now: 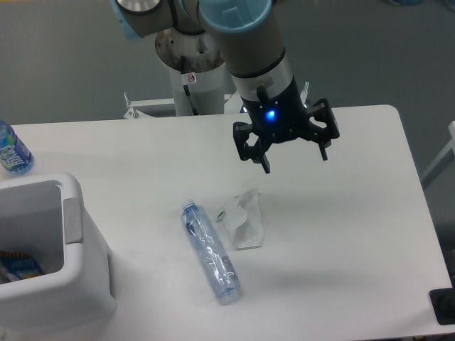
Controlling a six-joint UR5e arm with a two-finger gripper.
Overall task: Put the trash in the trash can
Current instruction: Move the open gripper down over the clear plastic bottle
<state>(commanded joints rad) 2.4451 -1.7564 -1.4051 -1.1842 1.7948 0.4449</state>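
Note:
A crushed clear bluish plastic bottle [210,251] lies on the white table [341,234], slanting from upper left to lower right. Just to its right lies a crumpled clear-white wrapper [243,219]. My gripper [294,162] hangs above the table, up and to the right of the wrapper, open with nothing between its fingers. The white trash can [78,284] stands at the table's front left corner, with a grey flap on its right side and some items inside.
A bottle with a blue label [12,149] stands at the table's left edge, behind the trash can. The robot's white base column [190,78] rises behind the table's far edge.

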